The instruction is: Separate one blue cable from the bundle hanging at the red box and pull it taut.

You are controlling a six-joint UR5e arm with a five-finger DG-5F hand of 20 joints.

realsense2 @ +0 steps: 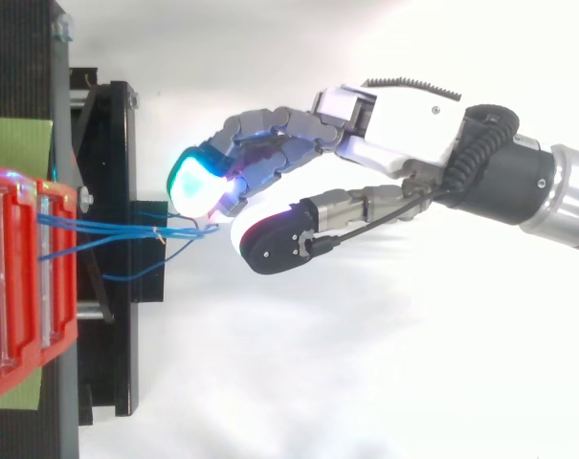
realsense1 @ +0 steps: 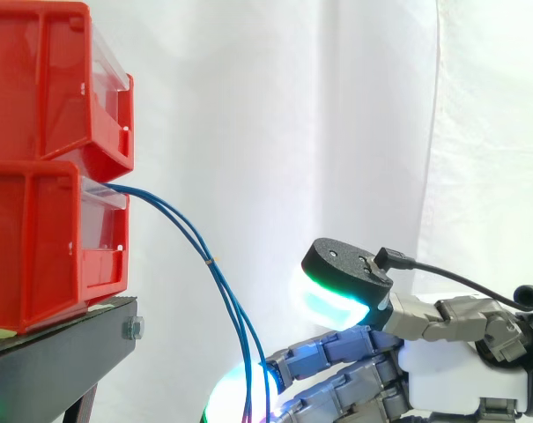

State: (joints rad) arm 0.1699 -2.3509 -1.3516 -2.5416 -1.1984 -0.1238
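We see a robotics lab rig: red bins [realsense1: 37,247] stacked on a black stand [realsense1: 63,348], a white curtain [realsense1: 336,115] behind the bins, a robot arm [realsense2: 567,196] stretched toward them.

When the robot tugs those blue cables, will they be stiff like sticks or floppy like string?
Probably floppy: the blue cables sag in a curve from the red box instead of sticking straight out. Likely light too, being so thin. They might slip, since they look smooth.
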